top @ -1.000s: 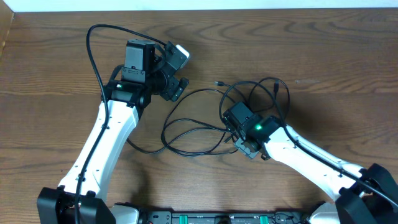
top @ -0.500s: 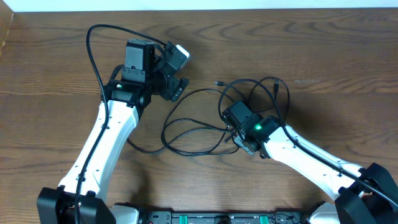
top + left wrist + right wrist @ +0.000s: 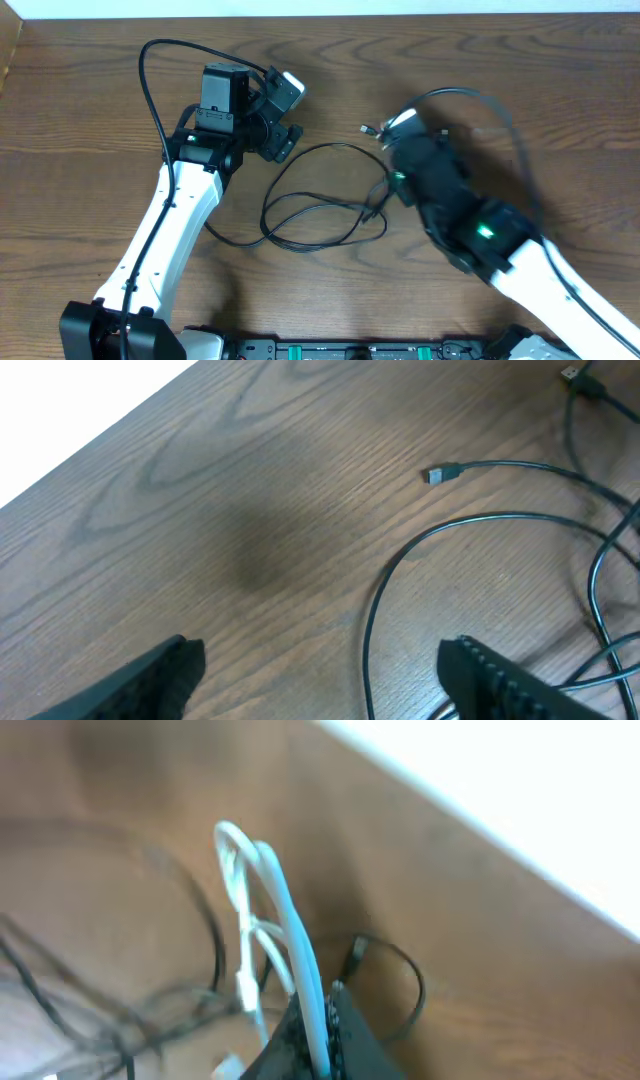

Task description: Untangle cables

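Observation:
Thin black cables (image 3: 320, 215) lie in overlapping loops on the wooden table between the arms. My right gripper (image 3: 402, 132) is raised and blurred; in the right wrist view it (image 3: 325, 1020) is shut on the white cable (image 3: 275, 900), which loops up from the jaws above the black cables (image 3: 205, 935). A black loop (image 3: 480, 100) arcs over the right arm. My left gripper (image 3: 285, 140) hovers open and empty at the upper left of the loops. In the left wrist view its fingers (image 3: 320, 680) straddle a black cable (image 3: 470, 520) with a small plug end (image 3: 440, 475).
The wooden table (image 3: 90, 100) ends at a white strip along the far edge. The left arm's own thicker black cable (image 3: 150, 80) arcs at the upper left. A second plug (image 3: 572, 374) lies at the top right of the left wrist view.
My right arm has lifted and swung toward the far edge, carrying the white cable and pulling a black loop with it. The left arm has not moved.

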You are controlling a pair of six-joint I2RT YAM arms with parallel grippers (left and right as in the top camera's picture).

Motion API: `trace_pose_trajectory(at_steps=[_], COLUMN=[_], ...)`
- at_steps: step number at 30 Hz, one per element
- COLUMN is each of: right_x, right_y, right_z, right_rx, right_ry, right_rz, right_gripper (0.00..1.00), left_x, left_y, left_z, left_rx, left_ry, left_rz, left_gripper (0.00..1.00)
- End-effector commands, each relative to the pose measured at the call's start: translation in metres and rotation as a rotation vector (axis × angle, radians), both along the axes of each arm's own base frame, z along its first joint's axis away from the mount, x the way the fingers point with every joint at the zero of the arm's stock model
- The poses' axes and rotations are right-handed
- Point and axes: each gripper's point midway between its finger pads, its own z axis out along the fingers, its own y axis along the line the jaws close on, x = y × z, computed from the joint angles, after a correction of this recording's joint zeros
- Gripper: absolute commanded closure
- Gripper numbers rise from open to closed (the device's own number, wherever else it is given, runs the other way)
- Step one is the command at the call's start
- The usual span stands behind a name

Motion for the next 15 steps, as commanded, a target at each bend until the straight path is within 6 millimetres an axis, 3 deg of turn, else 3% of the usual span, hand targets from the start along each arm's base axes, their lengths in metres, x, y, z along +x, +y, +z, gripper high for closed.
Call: trace_pose_trajectory(at_steps=[1, 5, 9, 12, 15], right_x=[-0.002, -0.007, -0.007, -0.008, -0.011], right_y=[-0.010, -0.014, -0.018, -0.028, -0.033], right_z=[0.034, 0.056, 0.085, 0.113, 0.132], right_rx=[0.069, 0.120, 0.190, 0.249, 0.289], right_ry=[-0.095, -0.156, -0.248, -0.345, -0.405], right_rz=[-0.041, -0.040, -0.058, -0.100, -0.111], right_gripper=[0.99, 0.99, 0.99, 0.99, 0.99], left_x=[0.001, -0.001, -0.004, -0.010, -0.021], left_y=[0.002, 0.001, -0.005, -0.020, -0.044], left_z=[-0.002, -0.004, -0.005, -0.004, 0.000], left_rx=[0.003, 0.005, 0.006, -0.016, -0.082], left_ry=[0.007, 0.017, 0.021, 0.028, 0.044], left_rz=[0.006, 0.004, -0.013, -0.057, -0.145], left_gripper=[0.30, 0.46, 0.48, 0.49, 0.65])
